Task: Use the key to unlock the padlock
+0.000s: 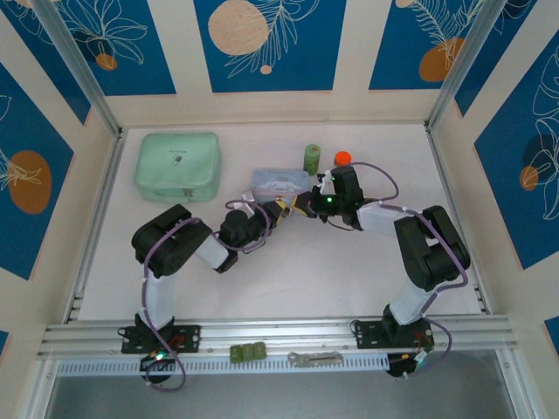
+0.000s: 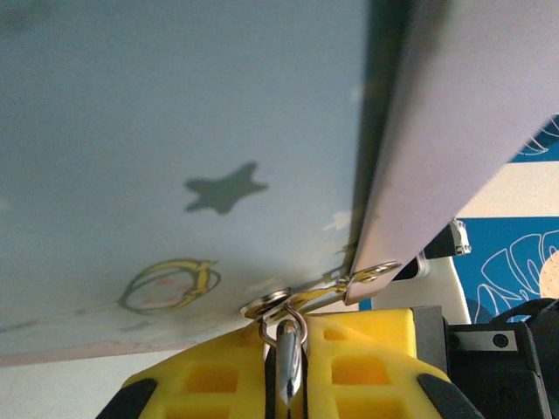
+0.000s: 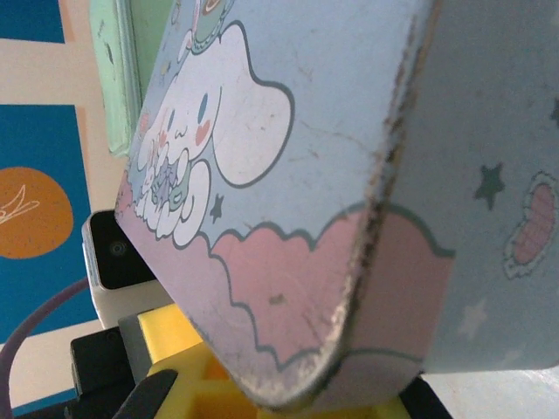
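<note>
The pale blue cartoon tin (image 1: 279, 182) lies at the back middle of the table, and both grippers meet at its near edge. In the left wrist view the tin (image 2: 175, 131) looms close and its silver hasp (image 2: 371, 275) sticks out above my fingers. My left gripper (image 2: 288, 388) is shut on the padlock (image 2: 289, 367), seen edge-on as a narrow shiny body. Its thin shackle (image 2: 302, 330) loops through the hasp. My right gripper (image 1: 310, 205) sits against the tin (image 3: 306, 175), which covers all but a yellow finger (image 3: 175, 349). The key is hidden.
A mint green pouch (image 1: 178, 163) lies at the back left. A green cylinder (image 1: 312, 157) and an orange-capped item (image 1: 342, 158) stand behind the tin. Green pieces (image 1: 247, 353) and a metal item (image 1: 314, 357) rest on the front rail.
</note>
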You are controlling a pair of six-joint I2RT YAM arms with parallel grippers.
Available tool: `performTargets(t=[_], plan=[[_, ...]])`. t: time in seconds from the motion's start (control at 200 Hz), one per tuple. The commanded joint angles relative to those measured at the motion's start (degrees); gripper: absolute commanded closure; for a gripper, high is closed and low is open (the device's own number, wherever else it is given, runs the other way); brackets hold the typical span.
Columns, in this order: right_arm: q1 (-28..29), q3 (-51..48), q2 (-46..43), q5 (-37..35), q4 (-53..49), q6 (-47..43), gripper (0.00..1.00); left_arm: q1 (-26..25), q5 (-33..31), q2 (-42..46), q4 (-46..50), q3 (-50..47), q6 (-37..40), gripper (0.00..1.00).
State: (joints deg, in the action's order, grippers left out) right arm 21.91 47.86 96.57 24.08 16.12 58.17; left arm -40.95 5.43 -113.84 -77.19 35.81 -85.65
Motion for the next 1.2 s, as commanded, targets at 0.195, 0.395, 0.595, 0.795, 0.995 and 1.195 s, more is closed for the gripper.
performTargets(t=[0.195,0.395,0.595,0.795,0.995,1.195], plan=[[2.92,-2.39,-5.51,1.62,6.62,1.61,1.0,-4.16,7.36,0.53,-3.45,-1.34,0.22,1.0],[2.17,-4.01,-9.31,0.03,2.03,-0.44,1.0,-3.79,2.74,-1.92,-2.88,-1.16,2.24,1.0],[0.97,-5.98,-12.06,0.04,-2.49,-2.86,1.0,-3.48,-0.26,-3.06,0.07,1.3,5.96,1.0],[-0.29,-7.29,-13.28,0.45,-2.36,-3.63,1.0,-3.36,-2.8,-2.28,5.86,2.86,10.11,1.0],[-0.55,-6.79,-14.87,-0.32,-4.52,-5.5,1.0,-3.47,-4.82,-3.11,6.94,2.95,10.77,0.95],[-0.6,-6.09,-15.82,-0.87,-6.42,-7.06,1.0,-3.47,-4.55,-2.4,7.1,1.26,10.58,0.66]])
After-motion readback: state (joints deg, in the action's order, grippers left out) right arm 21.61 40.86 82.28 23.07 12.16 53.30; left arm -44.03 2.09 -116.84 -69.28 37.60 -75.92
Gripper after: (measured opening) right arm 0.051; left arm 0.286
